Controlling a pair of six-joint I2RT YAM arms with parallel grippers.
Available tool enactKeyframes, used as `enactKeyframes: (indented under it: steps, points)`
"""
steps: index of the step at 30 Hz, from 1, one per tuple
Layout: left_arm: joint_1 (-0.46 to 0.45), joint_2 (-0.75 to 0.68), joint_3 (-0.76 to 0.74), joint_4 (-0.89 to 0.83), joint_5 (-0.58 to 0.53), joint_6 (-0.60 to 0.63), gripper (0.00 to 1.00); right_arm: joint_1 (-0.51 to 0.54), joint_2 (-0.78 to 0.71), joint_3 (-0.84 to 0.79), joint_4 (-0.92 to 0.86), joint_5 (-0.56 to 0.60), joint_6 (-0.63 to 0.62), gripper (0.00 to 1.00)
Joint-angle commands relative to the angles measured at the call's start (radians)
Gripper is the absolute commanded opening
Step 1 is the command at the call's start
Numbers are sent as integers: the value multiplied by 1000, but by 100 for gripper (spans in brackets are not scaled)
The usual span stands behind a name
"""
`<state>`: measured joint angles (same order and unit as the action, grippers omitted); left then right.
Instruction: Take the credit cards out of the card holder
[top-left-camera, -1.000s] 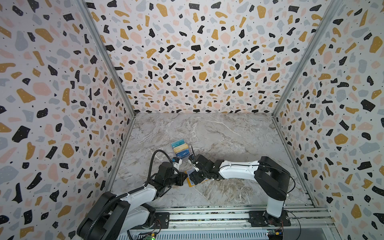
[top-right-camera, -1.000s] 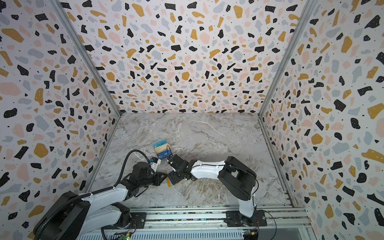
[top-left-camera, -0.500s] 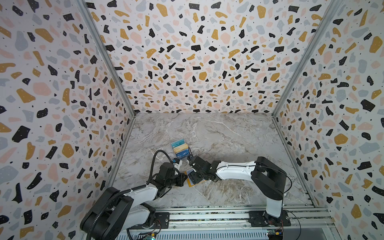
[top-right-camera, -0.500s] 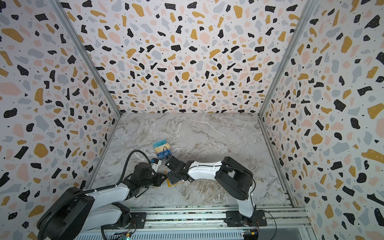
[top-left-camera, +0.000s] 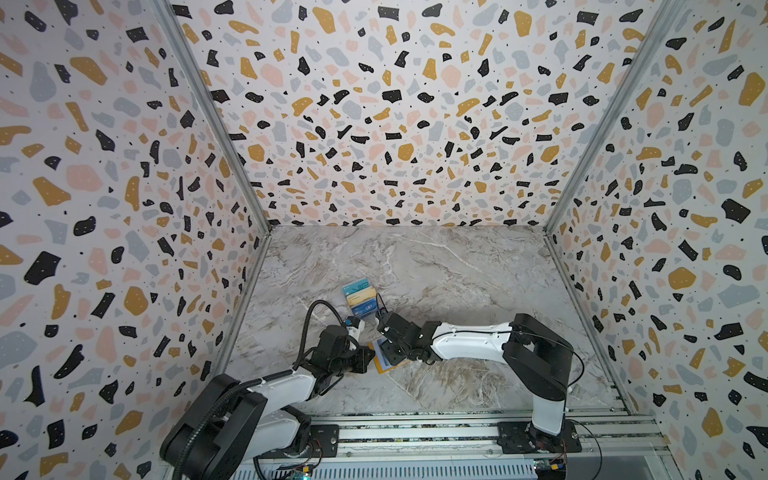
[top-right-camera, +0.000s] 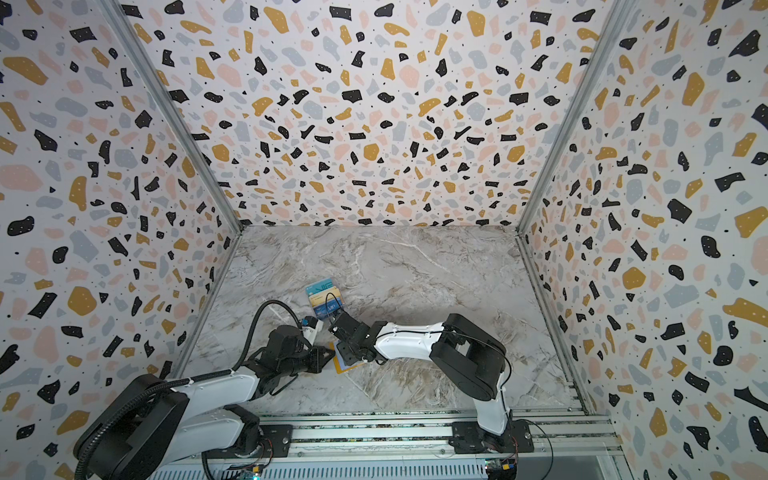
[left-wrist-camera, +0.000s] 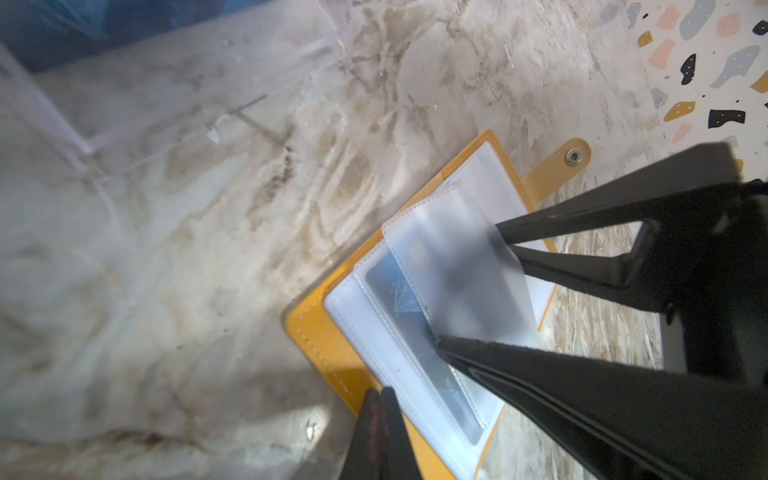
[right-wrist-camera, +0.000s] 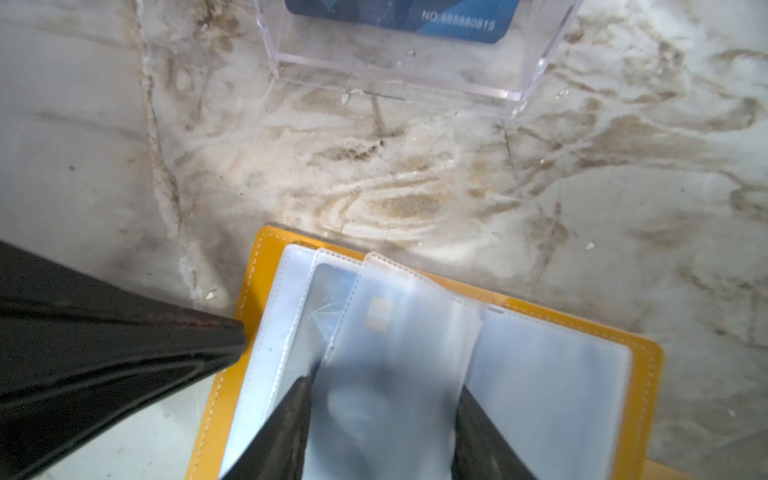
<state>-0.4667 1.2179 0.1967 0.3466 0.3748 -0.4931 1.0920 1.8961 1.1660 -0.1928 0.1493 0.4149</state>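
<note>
**A:** While the left end effector (top-left-camera: 371, 356) is clenched, its tip pressing the left edge of the yellow card holder (left-wrist-camera: 324, 345) near the front of the worktop (top-left-camera: 457, 270), the holder looks pinned.

**B:** And the right end effector (right-wrist-camera: 382, 390)?

**A:** Its jaws stand apart astride a lifted frosted sleeve (right-wrist-camera: 407, 332). Whether they squeeze it, I cannot tell. I'd pinch the chip card (right-wrist-camera: 380, 311) itself, not plastic alone. Then I'd draw it straight out of the sleeve's open end, kept low, so the holder isn't dragged.

**B:** What do the wrist views add?

**A:** They show 2 cards in sleeves, a bluish card (left-wrist-camera: 395, 291) lying beneath the first. In both top views the right arm (top-left-camera: 469, 336) hides nearly all of that. Only a top view shows 3 cards (top-left-camera: 360, 297) already out, stacked farther back. The right wrist view catches just the dark blue card (right-wrist-camera: 399, 12) inside a clear box (right-wrist-camera: 399, 75).
</note>
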Motion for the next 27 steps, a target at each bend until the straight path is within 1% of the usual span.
enactKeyframes:
  steps: [1, 6, 13, 27]
  points:
    - [-4, 9, -17, -9, -28, 8, 0, -12, -15, 15, -73, 49, 14, 52]
    - [-4, 8, -16, -12, -32, 10, 0, -23, -26, 15, -108, 105, 25, 48]
    - [-4, 9, -16, -15, -34, 10, 0, -43, -61, -9, -127, 142, 41, 40]
    - [-4, 17, -13, -17, -36, 12, 0, -62, -123, -51, -156, 191, 53, 36]
